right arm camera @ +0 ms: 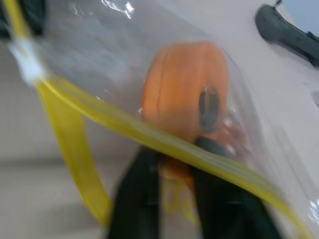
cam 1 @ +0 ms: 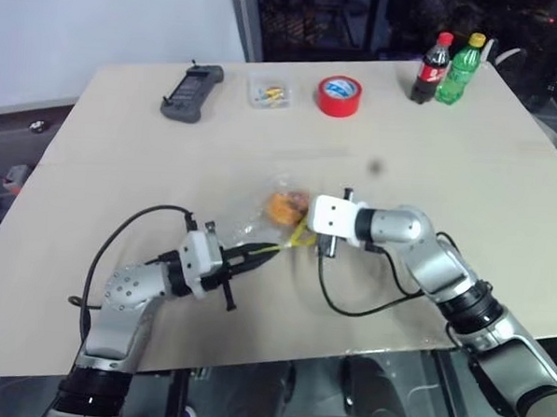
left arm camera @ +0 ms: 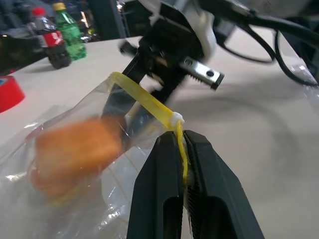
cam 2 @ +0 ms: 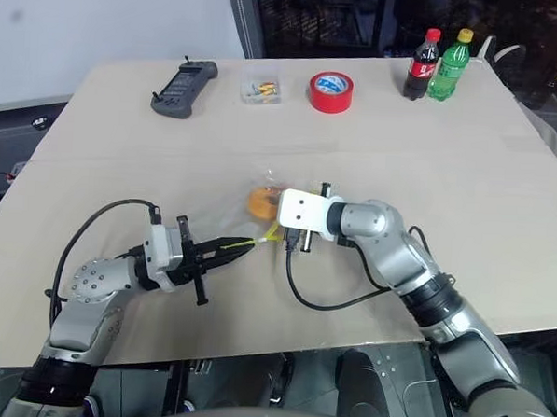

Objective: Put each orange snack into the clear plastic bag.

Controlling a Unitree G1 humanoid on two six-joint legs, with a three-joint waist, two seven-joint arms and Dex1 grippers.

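My left gripper (cam 1: pixel 256 254) clenches the clear plastic bag (cam 1: pixel 259 217) by its seal, centre frame. My right gripper (right arm camera: pixel 182 164), fingers apart, reaches into the bag's mouth, an orange snack (right arm camera: pixel 187 89) just beyond its tips.

Bag (cam 1: pixel 269 217) lies mid tabletop (cam 1: pixel 467 181), w/ a snack (cam 1: pixel 282 207) inside it. Left end effector (cam 1: pixel 257 253) sits at the bag's near-left edge, clamped on the seal strip (left arm camera: pixel 149 102). Right end effector (right arm camera: pixel 182 164) is just right of the bag, fingers reaching in through the mouth to the snack. Along the far edge, left to right: remote (cam 1: pixel 192 92), small box (cam 1: pixel 269 91), tape roll (cam 1: pixel 339 95), then two bottles (cam 1: pixel 447 70) side by side.
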